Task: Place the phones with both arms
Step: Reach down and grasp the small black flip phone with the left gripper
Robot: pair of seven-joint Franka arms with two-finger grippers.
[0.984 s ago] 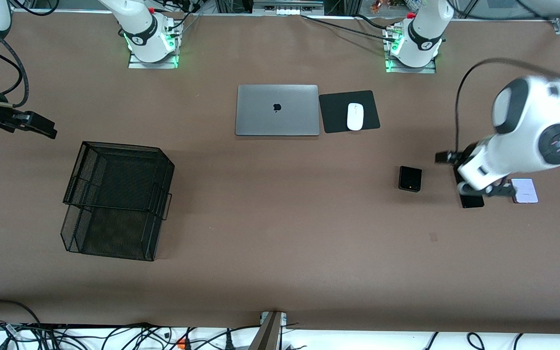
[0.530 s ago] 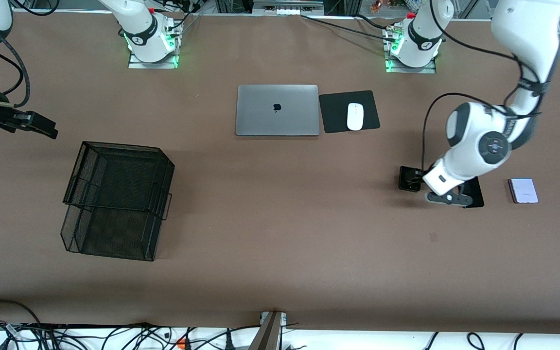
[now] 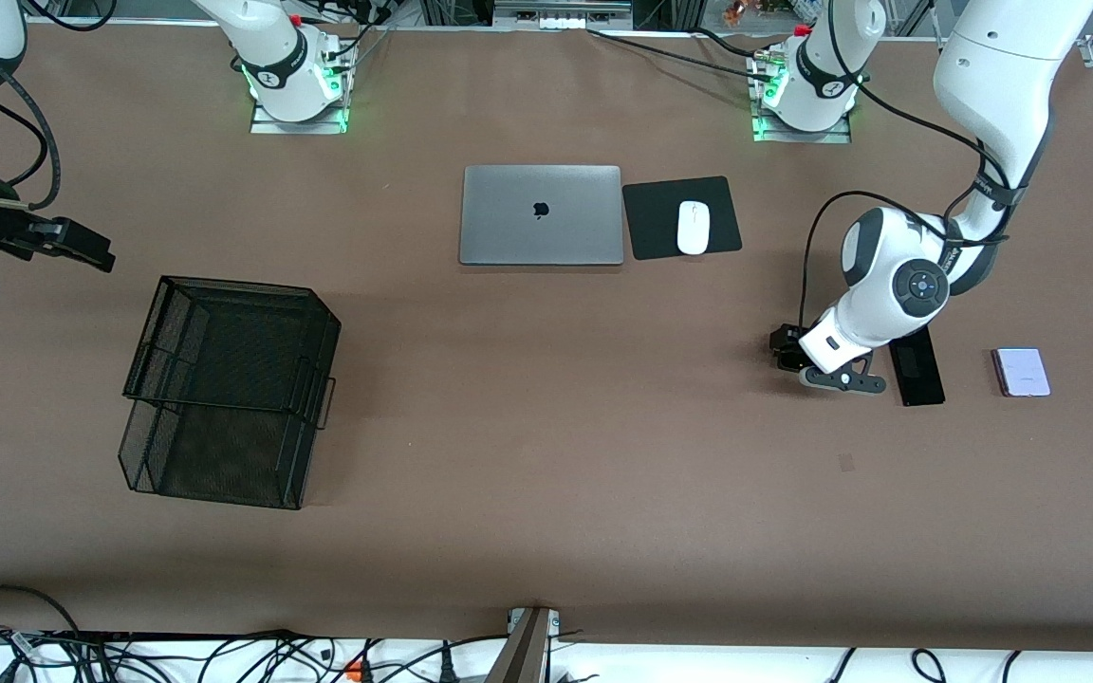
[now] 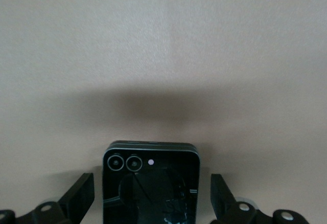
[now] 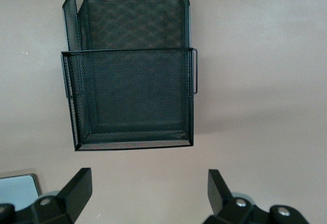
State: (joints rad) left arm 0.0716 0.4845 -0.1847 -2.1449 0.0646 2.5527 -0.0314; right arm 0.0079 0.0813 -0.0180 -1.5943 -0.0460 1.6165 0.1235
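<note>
The left pincer is held spread wide over the folded black phone, which lies flat on the counter between the fingers, ungrasped. At its 3 o'clock the slim black phone and lilac phone are seen. The right pincer waits, released, above the mesh basket.

Even overhead light, front view sharp; soft shadow under black folded phone, wrist pic maybe slightly blurry.
</note>
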